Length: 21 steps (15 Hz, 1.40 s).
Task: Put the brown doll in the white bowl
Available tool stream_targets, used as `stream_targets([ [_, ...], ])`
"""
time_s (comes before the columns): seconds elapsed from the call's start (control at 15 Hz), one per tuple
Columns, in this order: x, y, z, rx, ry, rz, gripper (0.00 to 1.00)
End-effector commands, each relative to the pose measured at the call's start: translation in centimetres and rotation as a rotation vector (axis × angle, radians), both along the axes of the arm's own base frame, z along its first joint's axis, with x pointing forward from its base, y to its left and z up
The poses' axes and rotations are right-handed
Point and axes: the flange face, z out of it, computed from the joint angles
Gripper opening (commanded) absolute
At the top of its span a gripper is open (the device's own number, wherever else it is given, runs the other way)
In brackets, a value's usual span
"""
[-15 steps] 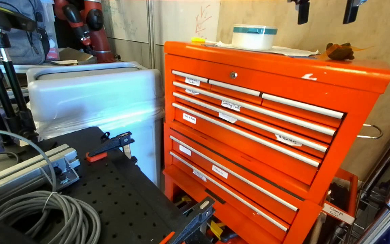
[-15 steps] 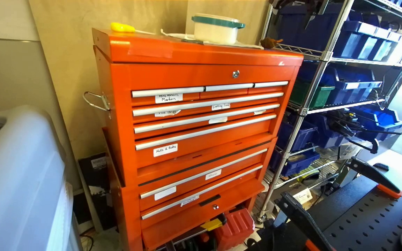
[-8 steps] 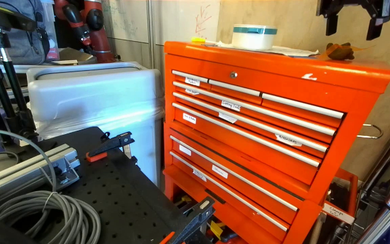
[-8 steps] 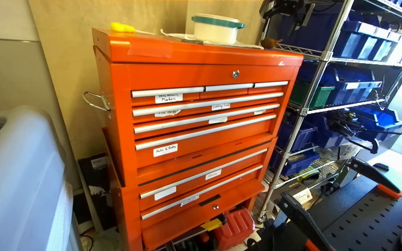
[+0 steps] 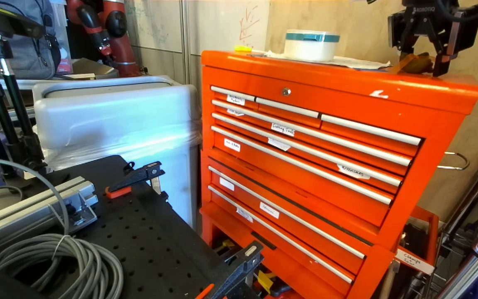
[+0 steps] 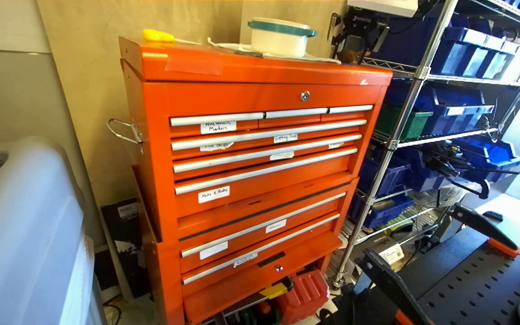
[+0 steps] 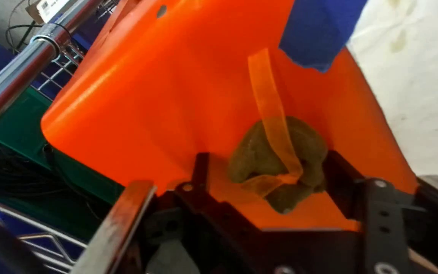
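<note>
The brown doll (image 7: 310, 142), a small lumpy tan-brown soft toy with an orange ribbon, lies on top of the orange-red tool chest. It shows partly behind the fingers in both exterior views (image 5: 420, 65) (image 6: 345, 56). My gripper (image 7: 267, 156) is open and lowered around the doll, pointing down. In the wrist view the right finger is close against the doll's side, and a gap shows at the left finger. The gripper also shows in both exterior views (image 5: 423, 63) (image 6: 352, 56). The white bowl (image 5: 309, 50) with a teal band stands farther along the chest top (image 6: 278, 44), out of the wrist view.
The tool chest (image 5: 338, 81) has rounded top edges. A white cloth (image 5: 361, 63) lies under the bowl, with blue tape (image 7: 321, 34) at its edge. A yellow object (image 6: 158, 35) lies at the far end. A wire shelf with blue bins (image 6: 467, 49) stands beside the chest.
My gripper has come down from above, at the top of the exterior views, to the chest top, with its fingers now on either side of the doll. The doll and bowl have not visibly moved.
</note>
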Motion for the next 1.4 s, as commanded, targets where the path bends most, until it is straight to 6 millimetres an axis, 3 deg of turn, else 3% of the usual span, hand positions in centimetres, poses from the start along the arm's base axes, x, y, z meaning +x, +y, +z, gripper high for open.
stream_targets([
  [0.0, 0.9, 0.5, 1.3, 0.007, -0.019, -0.022, 0.43],
  [0.4, 0.8, 1.8, 3.7, 0.040, -0.020, -0.039, 0.02],
  [0.6, 1.5, 4.2, 7.4, 0.080, -0.094, -0.071, 0.02],
  [0.87, 2.0, 9.6, 12.8, 0.188, -0.176, -0.112, 0.04],
  [1.07, 1.8, 13.9, 14.2, 0.244, -0.188, -0.104, 0.04],
  [1.33, 1.4, 18.4, 13.6, 0.295, -0.156, -0.066, 0.04],
])
